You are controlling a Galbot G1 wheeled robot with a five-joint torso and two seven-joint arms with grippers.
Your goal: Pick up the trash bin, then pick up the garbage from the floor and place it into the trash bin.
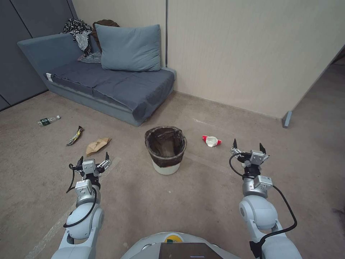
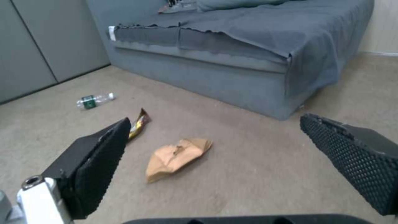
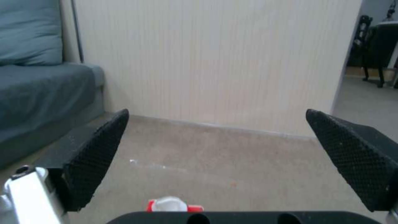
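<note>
Beige carpet (image 1: 172, 212) (sofa (image 1: 107, 82) behind)

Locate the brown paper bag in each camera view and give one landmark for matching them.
Head view: the brown paper bag lies on the carpet, just beyond the open left gripper and left of the trash bin.
Left wrist view: the bag lies on the carpet ahead, between the open fingers.
Right wrist view: not in it.
Shared landmark: the blue sofa, also in the left wrist view and the right wrist view.
</note>
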